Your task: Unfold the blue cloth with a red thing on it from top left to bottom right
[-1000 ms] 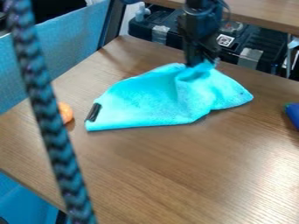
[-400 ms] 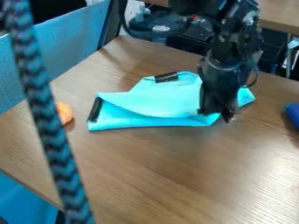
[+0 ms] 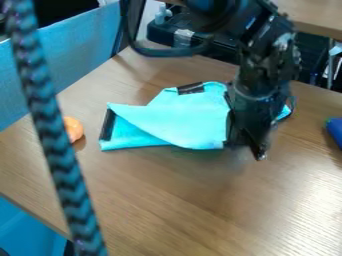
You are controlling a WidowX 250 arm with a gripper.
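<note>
On the wood-grained desk (image 3: 167, 200), the arm (image 3: 260, 75) enters from above, hand (image 3: 245, 150) downward, its grip indeterminable, at the blue cloth (image 3: 184, 117), flap corner pointing left, long axis left-to-right.

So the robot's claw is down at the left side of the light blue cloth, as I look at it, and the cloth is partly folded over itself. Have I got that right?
Not quite: the camera view shows the gripper down at the right side of the light blue cloth, which is partly folded over itself.
</note>
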